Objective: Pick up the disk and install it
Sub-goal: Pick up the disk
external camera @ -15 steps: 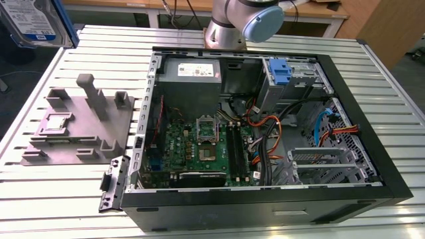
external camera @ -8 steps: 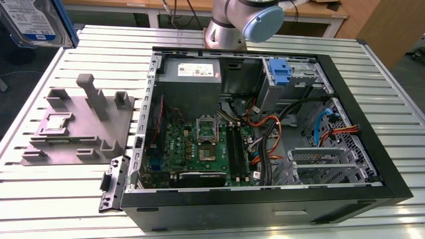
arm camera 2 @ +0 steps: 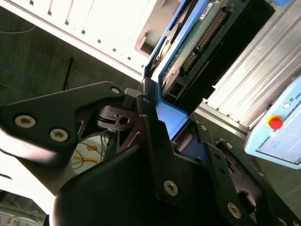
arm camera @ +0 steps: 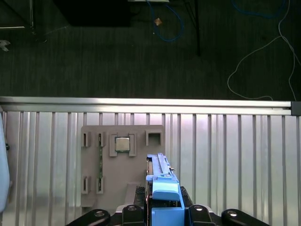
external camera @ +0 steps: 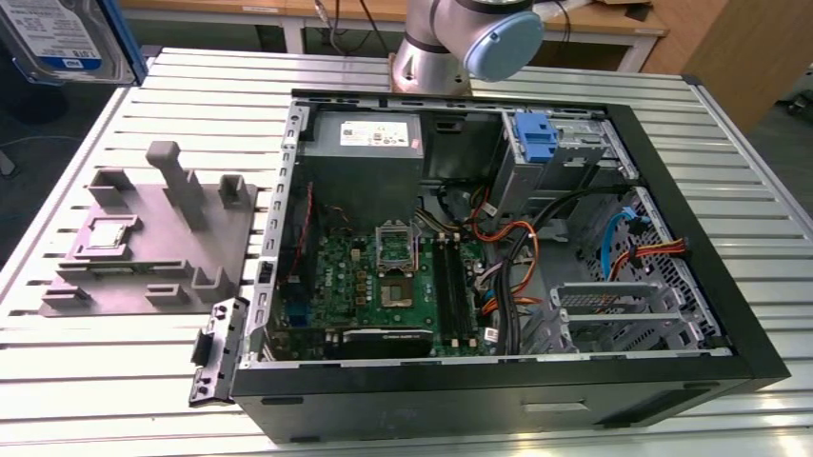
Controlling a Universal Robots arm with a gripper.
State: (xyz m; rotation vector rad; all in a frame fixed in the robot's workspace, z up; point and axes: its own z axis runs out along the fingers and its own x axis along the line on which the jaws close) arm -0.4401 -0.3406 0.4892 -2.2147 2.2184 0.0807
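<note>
Pick-up looks done. My hand [arm camera: 162,213] is clamped on the disk [external camera: 57,36], held high at the exterior view's far left, well apart from the open case [external camera: 420,405]. Install isn't started, and I reckon it'll need careful lining-up.

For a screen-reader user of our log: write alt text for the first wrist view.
The gripper holds the disk edge-on by its blue carrier, over a grey fixture plate that carries a small square chip. The plate lies on a slatted metal table, with dark floor and loose cables beyond its edge.
</note>
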